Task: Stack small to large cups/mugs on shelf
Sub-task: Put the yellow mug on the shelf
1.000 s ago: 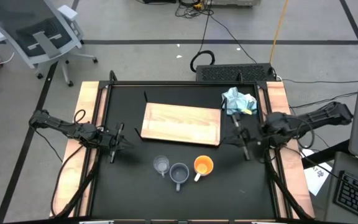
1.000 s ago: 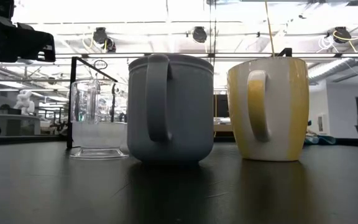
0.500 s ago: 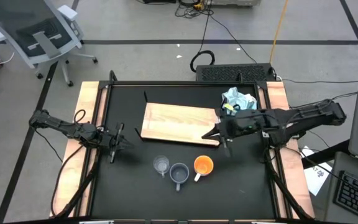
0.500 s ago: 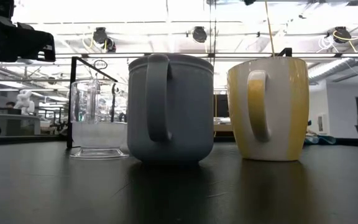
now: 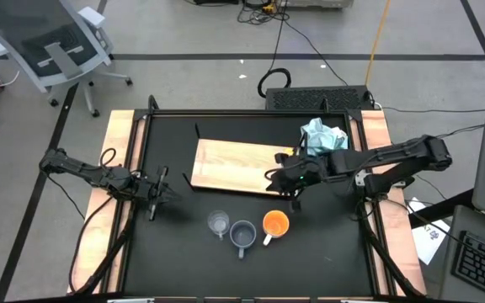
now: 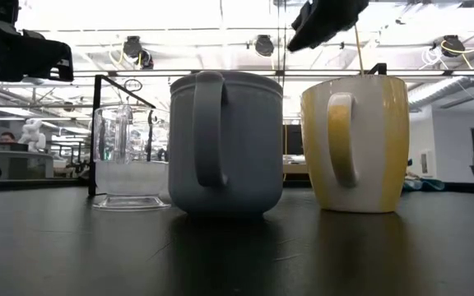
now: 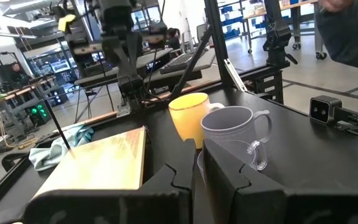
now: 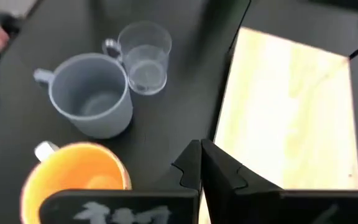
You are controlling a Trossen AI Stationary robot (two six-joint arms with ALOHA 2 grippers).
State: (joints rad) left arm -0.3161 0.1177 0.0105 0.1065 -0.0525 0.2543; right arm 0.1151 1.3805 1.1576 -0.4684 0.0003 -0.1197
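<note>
High view shows three cups in one row in front of the shelf (image 5: 244, 167): the clear glass cup (image 5: 218, 223), the blue-grey mug (image 5: 242, 235) and the orange mug (image 5: 275, 224). Just behind the orange mug, over the shelf's near right corner, the right gripper (image 5: 283, 182) has reached further inward than half a second ago, its fingers (image 8: 219, 167) pressed together. Well away to the side of the cups, the left gripper (image 5: 154, 194) waits unmoved, also closed.

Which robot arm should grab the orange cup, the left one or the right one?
Probably the right. The right gripper hangs just above the orange mug, by the shelf edge. The left gripper waits at the table's left side, farther off.
</note>
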